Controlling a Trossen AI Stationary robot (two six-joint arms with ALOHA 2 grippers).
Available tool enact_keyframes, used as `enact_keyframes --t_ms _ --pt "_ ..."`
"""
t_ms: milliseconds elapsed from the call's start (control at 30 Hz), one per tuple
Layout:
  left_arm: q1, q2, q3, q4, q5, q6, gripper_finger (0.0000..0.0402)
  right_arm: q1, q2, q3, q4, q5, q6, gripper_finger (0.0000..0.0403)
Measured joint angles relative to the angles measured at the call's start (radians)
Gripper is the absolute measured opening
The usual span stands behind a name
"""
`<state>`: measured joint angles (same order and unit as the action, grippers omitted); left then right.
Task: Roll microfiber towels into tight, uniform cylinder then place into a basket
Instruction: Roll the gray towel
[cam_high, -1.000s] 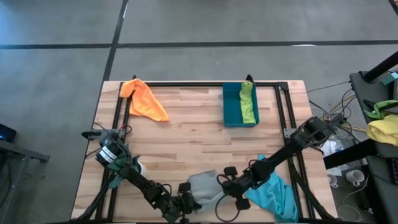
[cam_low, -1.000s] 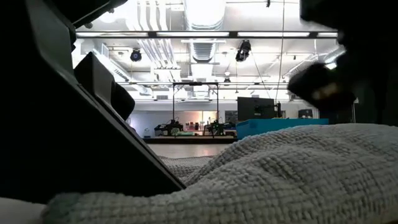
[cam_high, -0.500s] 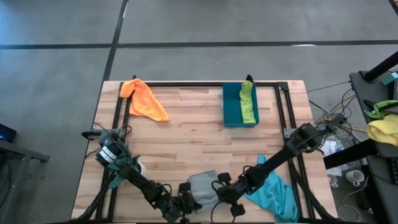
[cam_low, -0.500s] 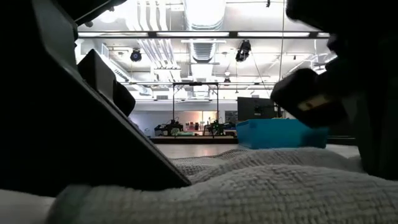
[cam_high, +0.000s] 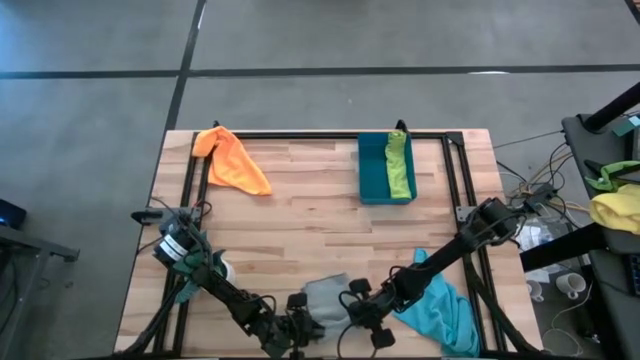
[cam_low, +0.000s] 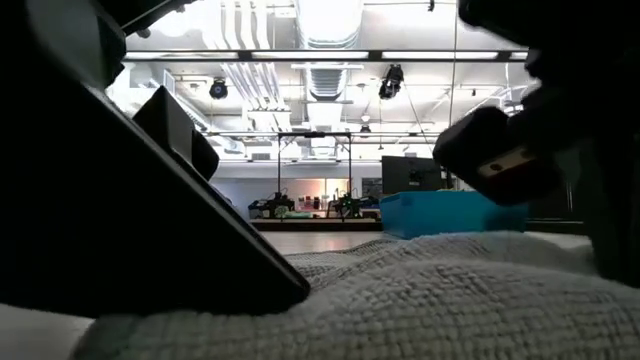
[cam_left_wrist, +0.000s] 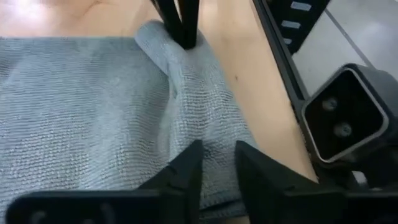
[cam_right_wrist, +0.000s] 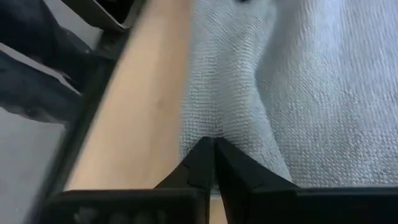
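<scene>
Since a second ago my right gripper (cam_high: 362, 316) has slid toward the near table edge along the grey towel (cam_high: 326, 299), and the cloth seen from table height lies lower and flatter, so the basket (cam_low: 452, 213) now shows behind it. My right fingers (cam_right_wrist: 210, 163) are pressed together, pinching a ridge of that grey towel at its near edge. My left gripper (cam_high: 300, 326) sits at the towel's other near corner; its fingers (cam_left_wrist: 186, 171) stand slightly apart with a fold of grey cloth between them, loosening from the tight clamp they had.

On the wooden table (cam_high: 300, 210), the orange towel (cam_high: 232, 160) lies at the far left corner. The teal basket sits at the far right with the lime green towel (cam_high: 400, 166) rolled inside it. The turquoise towel (cam_high: 445, 312) is crumpled under my right arm near the near right corner.
</scene>
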<state>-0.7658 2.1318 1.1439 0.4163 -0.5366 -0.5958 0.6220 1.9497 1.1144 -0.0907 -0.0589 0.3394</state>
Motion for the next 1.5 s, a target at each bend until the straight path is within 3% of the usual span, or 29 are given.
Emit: enact_keyframes --t_ms 200,267,367,433,700,867,1033,1233,1500 --pt "0.000 -0.073 0.001 -0.121 0.027 0.001 0.0138 0.032 -0.056 0.081 -0.111 0.015 -0.117 0.0095" --pt "0.002 -0.092 0.000 -0.155 0.026 0.001 0.0145 0.072 -0.058 0.139 -0.137 0.091 -0.203 0.0118" --pt "0.008 -0.107 -0.001 -0.183 0.024 0.007 0.0148 0.135 -0.026 0.213 -0.132 0.284 -0.289 0.0141" --pt "0.014 -0.109 -0.001 -0.188 0.027 0.008 0.0148 0.163 0.015 0.243 -0.150 0.391 -0.296 0.0148" --pt "0.027 -0.141 0.000 -0.181 0.031 0.002 0.0148 0.175 0.201 0.355 -0.156 0.537 -0.406 0.0140" --pt "0.027 -0.141 -0.003 -0.188 0.061 0.001 0.0148 0.188 0.282 0.449 -0.237 0.568 -0.417 0.0150" --pt "0.027 -0.141 -0.005 -0.188 0.104 -0.001 0.0148 0.198 0.315 0.476 -0.300 0.649 -0.312 0.0164" --pt "0.027 -0.141 -0.019 -0.185 0.140 -0.001 0.0148 0.193 0.312 0.468 -0.311 0.662 -0.277 0.0179" --pt "0.027 -0.140 -0.079 -0.188 0.161 -0.001 0.0148 0.168 0.312 0.466 -0.320 0.649 -0.265 0.0166"
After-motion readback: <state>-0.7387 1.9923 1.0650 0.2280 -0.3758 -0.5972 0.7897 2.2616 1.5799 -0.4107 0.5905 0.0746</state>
